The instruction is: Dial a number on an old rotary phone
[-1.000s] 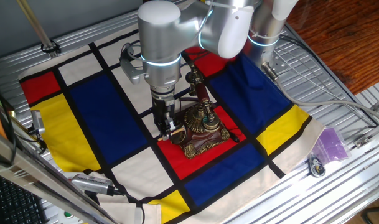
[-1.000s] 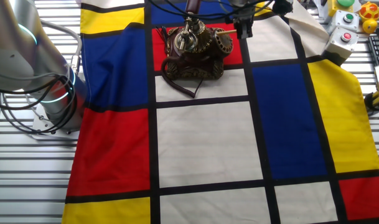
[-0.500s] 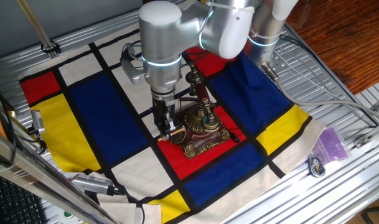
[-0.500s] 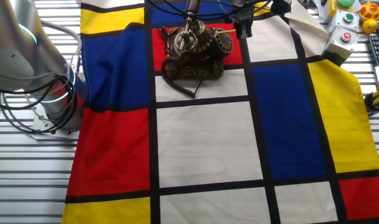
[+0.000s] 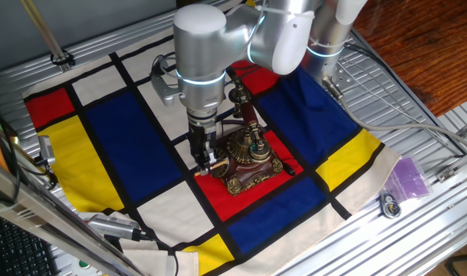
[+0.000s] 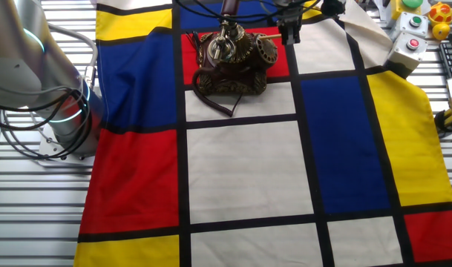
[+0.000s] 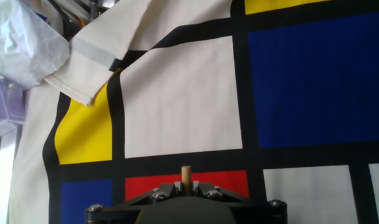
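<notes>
Barely shifted beside the old rotary phone [image 5: 247,157]: gripper [image 5: 205,162] still clamped on thin wooden stick [image 7: 186,179], dialing seemingly underway.

A: What colours sit under the gripper [image 5: 205,162]?
B: A cloth [image 5: 126,123] of red, blue, yellow and cream blocks split by black bands.
A: And the phone [image 5: 248,157] beside it?
B: Dark bronze with a reddish body. The stick [image 7: 186,179] between the fingers is pale wood.
</notes>
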You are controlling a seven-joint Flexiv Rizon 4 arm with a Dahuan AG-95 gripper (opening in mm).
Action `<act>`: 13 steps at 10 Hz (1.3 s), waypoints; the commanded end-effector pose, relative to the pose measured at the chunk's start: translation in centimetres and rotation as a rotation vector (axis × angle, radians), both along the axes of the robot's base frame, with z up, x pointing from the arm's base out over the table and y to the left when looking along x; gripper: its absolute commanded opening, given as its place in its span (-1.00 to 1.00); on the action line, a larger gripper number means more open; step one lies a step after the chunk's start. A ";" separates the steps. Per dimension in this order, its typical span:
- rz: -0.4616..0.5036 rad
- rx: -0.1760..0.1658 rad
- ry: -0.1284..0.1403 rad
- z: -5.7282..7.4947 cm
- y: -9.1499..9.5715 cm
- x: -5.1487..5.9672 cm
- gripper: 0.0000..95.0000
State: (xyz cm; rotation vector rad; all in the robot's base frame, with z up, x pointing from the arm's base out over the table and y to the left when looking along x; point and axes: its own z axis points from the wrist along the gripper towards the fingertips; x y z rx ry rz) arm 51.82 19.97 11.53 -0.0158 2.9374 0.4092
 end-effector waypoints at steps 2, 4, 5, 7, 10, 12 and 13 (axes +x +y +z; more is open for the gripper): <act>-0.005 -0.002 0.002 0.0 0.2 0.2 -1.00; -0.007 -0.001 -0.004 -0.2 0.3 0.3 -1.00; -0.008 0.000 -0.004 -0.2 0.3 0.3 -1.00; -0.011 -0.001 -0.003 -0.1 0.4 0.4 -1.00; -0.013 -0.004 -0.003 -0.2 0.6 0.4 -1.00; -0.014 -0.009 -0.003 -0.3 0.7 0.4 -1.00; -0.015 -0.010 -0.005 -0.3 0.8 0.4 -1.00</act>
